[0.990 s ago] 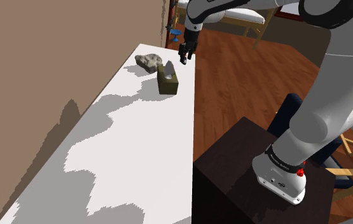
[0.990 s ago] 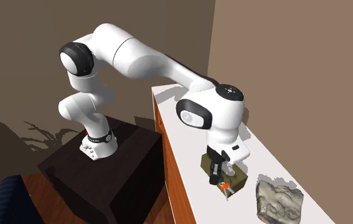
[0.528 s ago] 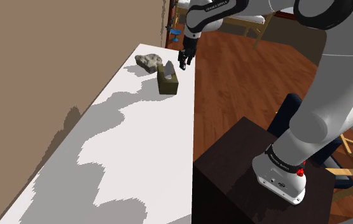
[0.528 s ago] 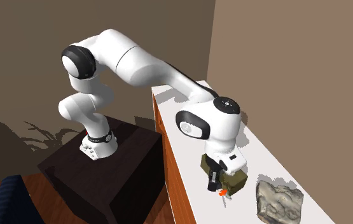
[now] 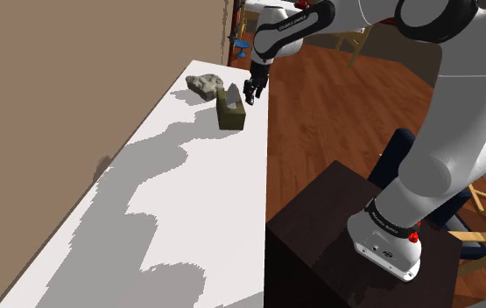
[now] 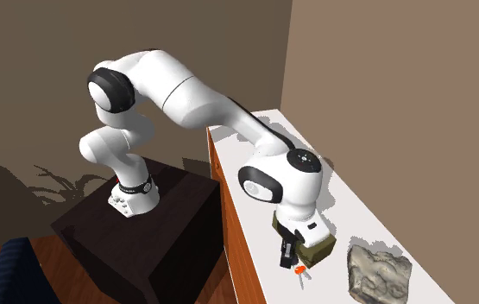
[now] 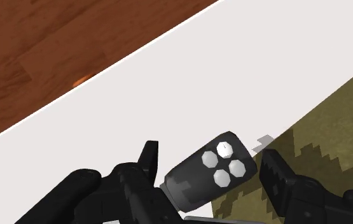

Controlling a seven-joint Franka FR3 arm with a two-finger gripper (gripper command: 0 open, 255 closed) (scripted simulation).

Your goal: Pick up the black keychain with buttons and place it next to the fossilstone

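Observation:
A black keychain (image 7: pixel 212 170) with four white buttons sits clasped between my two fingers. My gripper (image 5: pixel 250 94) is shut on it, low over the white counter (image 5: pixel 188 201) near its floor-side edge. In the second exterior view the gripper (image 6: pixel 290 257) hangs beside an olive box (image 6: pixel 320 248), with a small orange tag (image 6: pixel 301 270) dangling below it. The grey fossil stone (image 5: pixel 206 84) lies just past the olive box (image 5: pixel 230 110), on its wall side. Seen from the second exterior camera, the fossil stone (image 6: pixel 380 272) rests at the counter's near end.
The olive box (image 7: pixel 321 133) stands close beside the gripper. A brown wall (image 5: pixel 74 79) runs along the counter's far side. Past the counter edge lies wooden floor (image 7: pixel 54 51). The dark stand (image 5: pixel 337 236) is beside the counter.
The gripper has come down toward the counter beside the olive box, carrying the keychain with it. The arm's elbow has dropped lower.

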